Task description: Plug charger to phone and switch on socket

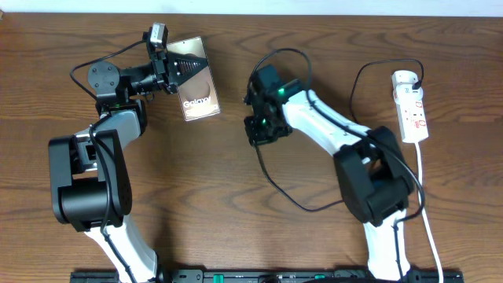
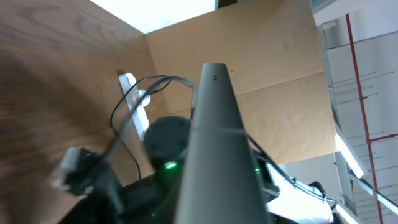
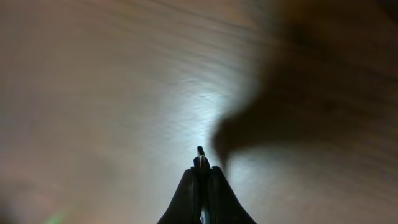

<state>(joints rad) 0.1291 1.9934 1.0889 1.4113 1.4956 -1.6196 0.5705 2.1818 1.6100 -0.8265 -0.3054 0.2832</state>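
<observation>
The phone [image 1: 200,94] is held up over the back left of the table, its "Galaxy" lettering facing up. My left gripper [image 1: 178,69] is shut on its far end. In the left wrist view the phone [image 2: 214,143] fills the middle as a grey tapered slab. My right gripper [image 1: 261,130] hangs point-down over the table's middle, to the right of the phone and apart from it. It [image 3: 200,173] is shut on the charger, whose small connector tip [image 3: 200,152] sticks out past the fingertips. The charger cable [image 1: 284,196] loops across the table. The white socket [image 1: 413,106] lies at the far right.
The socket's white cord [image 1: 424,196] runs down the right side to the front edge. The charger's black cable arcs behind my right arm toward the socket's top end. In the left wrist view the socket [image 2: 134,102] shows beyond my right arm, with a cardboard wall [image 2: 261,56] behind.
</observation>
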